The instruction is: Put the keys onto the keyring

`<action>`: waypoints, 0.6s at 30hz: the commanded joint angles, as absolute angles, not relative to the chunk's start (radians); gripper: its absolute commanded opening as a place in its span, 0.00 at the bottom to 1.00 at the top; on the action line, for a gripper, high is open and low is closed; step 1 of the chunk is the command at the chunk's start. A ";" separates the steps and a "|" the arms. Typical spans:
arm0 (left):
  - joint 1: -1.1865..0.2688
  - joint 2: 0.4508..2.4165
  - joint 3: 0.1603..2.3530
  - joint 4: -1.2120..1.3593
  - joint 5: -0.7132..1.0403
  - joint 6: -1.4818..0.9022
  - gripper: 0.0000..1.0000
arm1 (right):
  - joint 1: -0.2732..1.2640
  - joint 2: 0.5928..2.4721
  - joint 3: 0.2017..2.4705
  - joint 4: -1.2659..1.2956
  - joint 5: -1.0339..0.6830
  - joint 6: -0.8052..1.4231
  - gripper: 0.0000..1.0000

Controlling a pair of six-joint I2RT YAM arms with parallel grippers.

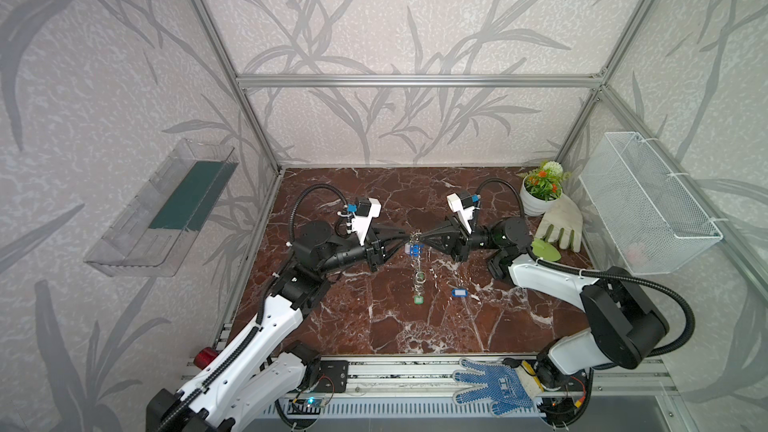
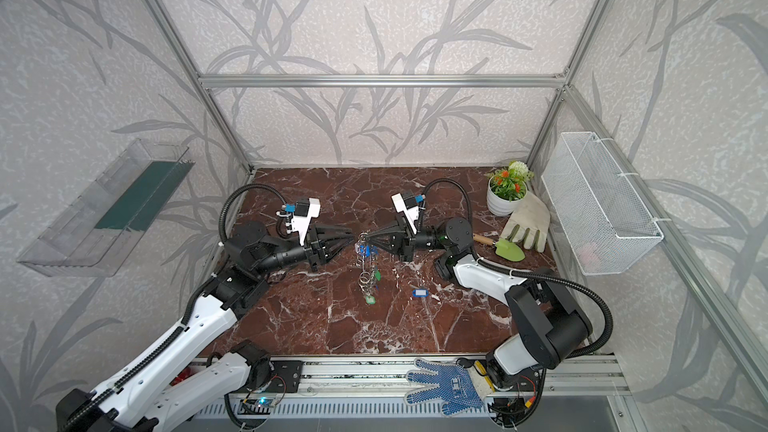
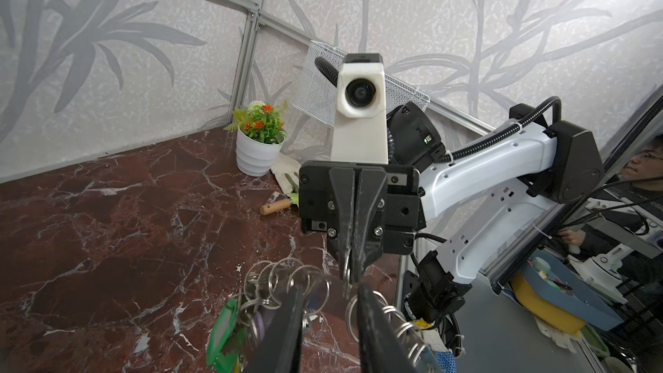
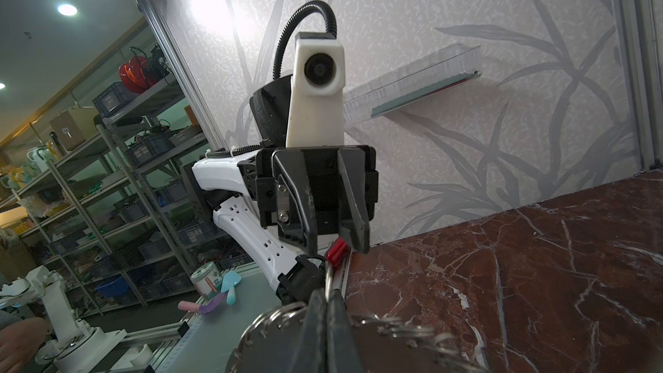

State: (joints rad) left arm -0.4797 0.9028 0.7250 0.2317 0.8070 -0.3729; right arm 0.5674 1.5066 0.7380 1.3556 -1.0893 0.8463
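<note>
Mid-frame, the right tool [image 1: 421,237] is clenched on the flat grey metal keyring disc [image 1: 418,274], which hangs carrying a green-tagged key [image 1: 419,299] and a blue-tagged key [image 1: 414,249]. The left tool [image 1: 406,238] is released beside it. A loose blue-tagged key [image 1: 458,292] lies lower right on the marble desk [image 1: 365,326], apparently left to add.

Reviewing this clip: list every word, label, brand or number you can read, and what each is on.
No text here can be read for certain.
blue dotted glove: pale printed mark on its back, too blurred to read.
blue key tag lying loose on the table: white label window, no writing to be made out.
shelf crates outside the cell: white stickers, too small to read.
</note>
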 commanded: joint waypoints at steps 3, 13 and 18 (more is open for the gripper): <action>-0.504 0.919 0.761 0.243 0.822 -0.343 0.27 | 0.563 1.486 0.778 1.407 -1.068 0.853 0.00; -0.519 0.937 0.782 0.215 0.789 -0.324 0.15 | 0.562 1.486 0.778 1.407 -1.068 0.851 0.00; -0.525 0.946 0.790 0.199 0.786 -0.313 0.13 | 0.563 1.486 0.778 1.407 -1.068 0.853 0.00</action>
State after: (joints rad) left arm -0.5182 0.9432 0.7536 0.2077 0.7914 -0.3317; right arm 0.5663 1.5066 0.7380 1.3556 -1.0882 0.8463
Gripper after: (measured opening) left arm 0.131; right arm 0.055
